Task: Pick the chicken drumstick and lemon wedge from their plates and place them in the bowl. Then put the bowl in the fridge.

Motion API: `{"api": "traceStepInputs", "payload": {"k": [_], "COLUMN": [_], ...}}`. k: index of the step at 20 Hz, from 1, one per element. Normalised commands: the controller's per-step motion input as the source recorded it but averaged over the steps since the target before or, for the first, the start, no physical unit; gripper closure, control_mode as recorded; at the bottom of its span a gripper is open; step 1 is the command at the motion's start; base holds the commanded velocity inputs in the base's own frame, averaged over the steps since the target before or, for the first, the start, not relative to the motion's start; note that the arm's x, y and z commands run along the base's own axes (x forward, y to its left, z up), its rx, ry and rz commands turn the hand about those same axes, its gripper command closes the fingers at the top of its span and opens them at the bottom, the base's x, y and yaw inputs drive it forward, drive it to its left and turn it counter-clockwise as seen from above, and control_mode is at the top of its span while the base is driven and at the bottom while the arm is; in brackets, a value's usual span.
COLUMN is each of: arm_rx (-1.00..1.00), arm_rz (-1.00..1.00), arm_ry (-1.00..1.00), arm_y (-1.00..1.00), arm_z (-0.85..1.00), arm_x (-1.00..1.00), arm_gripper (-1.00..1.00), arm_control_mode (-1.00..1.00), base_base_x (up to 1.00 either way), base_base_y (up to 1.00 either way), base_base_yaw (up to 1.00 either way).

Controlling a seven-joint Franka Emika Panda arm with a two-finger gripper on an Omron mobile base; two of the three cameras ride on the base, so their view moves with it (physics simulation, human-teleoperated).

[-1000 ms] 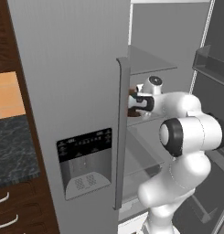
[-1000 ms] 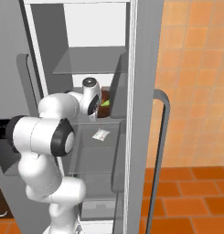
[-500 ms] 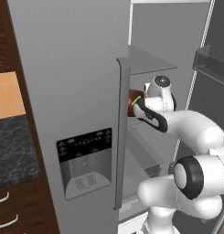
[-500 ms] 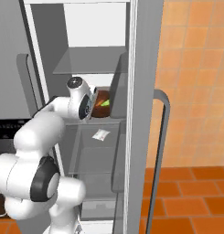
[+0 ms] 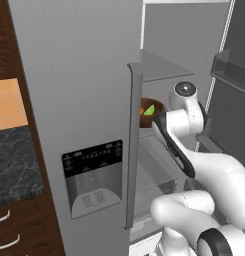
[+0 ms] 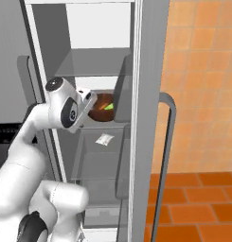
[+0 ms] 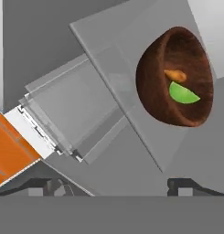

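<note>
The dark-brown bowl (image 5: 147, 113) (image 6: 101, 108) (image 7: 173, 77) stands on a middle shelf inside the open fridge (image 5: 79, 90) (image 6: 147, 118). In it lie the yellow-green lemon wedge (image 5: 149, 109) (image 6: 108, 107) (image 7: 182, 93) and the orange-brown chicken drumstick (image 7: 176, 75). My gripper (image 5: 160, 123) (image 6: 87, 105) (image 7: 120, 185) is open and holds nothing. It hangs just in front of the shelf, a short way from the bowl, with its fingertips (image 7: 55, 184) spread wide apart. The two plates are out of view.
The fridge door with the black water dispenser (image 5: 92, 176) and its long handle (image 5: 134, 145) stands left of the arm. A second door and handle (image 6: 167, 156) stand on the right. A small white packet (image 6: 104, 139) lies on the lower shelf. Dark counter (image 5: 14, 165) at far left.
My hand has drawn back from the bowl towards the fridge opening, and the arm has folded lower. The bowl stays on the shelf with both foods in it.
</note>
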Motion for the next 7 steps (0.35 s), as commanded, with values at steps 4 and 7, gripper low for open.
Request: {"api": "traceStepInputs", "payload": {"k": [4, 7], "arm_rx": [0.18, 0.20], "arm_rz": [-0.27, -0.27], "arm_ry": [0.00, 0.00], "arm_y": [0.00, 0.03], "arm_z": [0.57, 0.46], "arm_x": [-1.00, -1.00], "arm_gripper": [-1.00, -1.00], "arm_control_mode": [-1.00, -1.00], "base_base_x": [0.00, 0.00], "base_base_y": [0.00, 0.00], "base_base_yaw": [0.00, 0.00]}}
